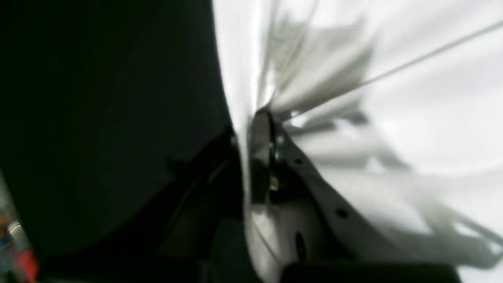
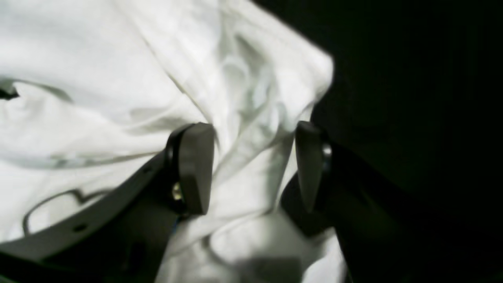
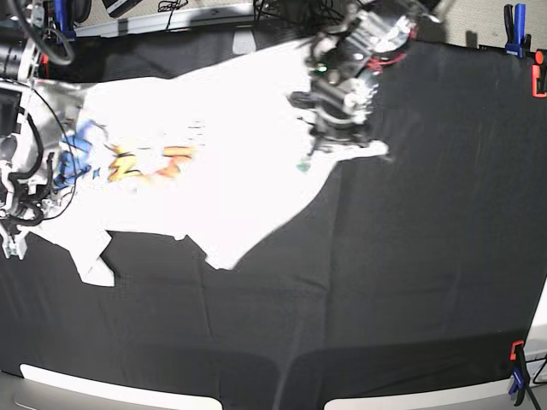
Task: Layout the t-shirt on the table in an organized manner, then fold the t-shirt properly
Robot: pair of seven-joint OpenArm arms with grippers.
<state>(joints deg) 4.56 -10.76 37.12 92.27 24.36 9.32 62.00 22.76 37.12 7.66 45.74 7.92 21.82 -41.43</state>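
Blue and red clamps point(image 3: 518, 23) grip the far right corner. Cables point(image 3: 175, 8) trail along the far edge.

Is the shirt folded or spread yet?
Spread but rumpled, not folded: the shirt lies stretched across the table, print up, with uneven edges.

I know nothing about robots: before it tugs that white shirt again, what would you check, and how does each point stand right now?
1. Left pincer closed on the white printed cotton t-shirt: ok, cloth fans out from its shut tips.
2. Right pincer gripping cloth: not ok, its jaws stand apart, with fabric bunched between them.
3. Shirt lying flat: not ok, it is stretched crookedly and wrinkled, with the edge under the left pincer lifted.
4. Print facing up: ok, blue, yellow and orange lettering shows in the base view.
5. Room on the black cloth-covered table: ok, wide bare surface in front of the shirt.
6. Sleeves spread out: cannot tell, the arms hide parts.
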